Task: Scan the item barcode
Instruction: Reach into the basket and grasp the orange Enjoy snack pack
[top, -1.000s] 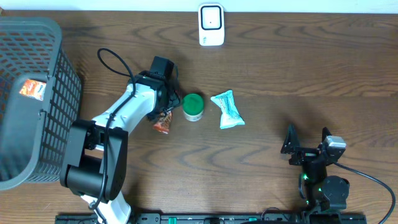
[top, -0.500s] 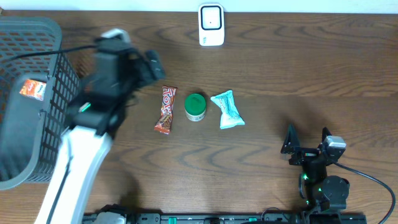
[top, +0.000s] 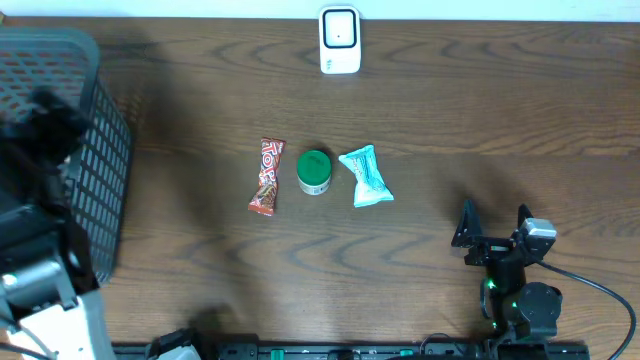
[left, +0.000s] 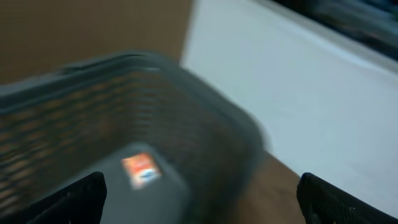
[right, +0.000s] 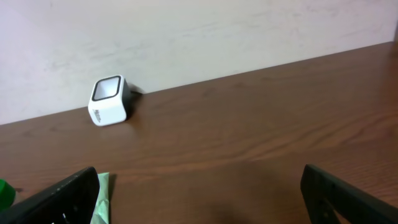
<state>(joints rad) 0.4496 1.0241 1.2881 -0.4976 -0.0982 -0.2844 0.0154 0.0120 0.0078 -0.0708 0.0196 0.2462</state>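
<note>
Wooden table (top: 450, 120), basket (left: 93, 70) with orange packet (left: 140, 169)

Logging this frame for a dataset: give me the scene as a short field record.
scanner: white, far side, centre
middle row: red candy bar, green-lidded jar, teal packet
basket: left side, orange packet inside
left end effector: open, empty, above basket
right end effector: open, empty, near front right
</note>
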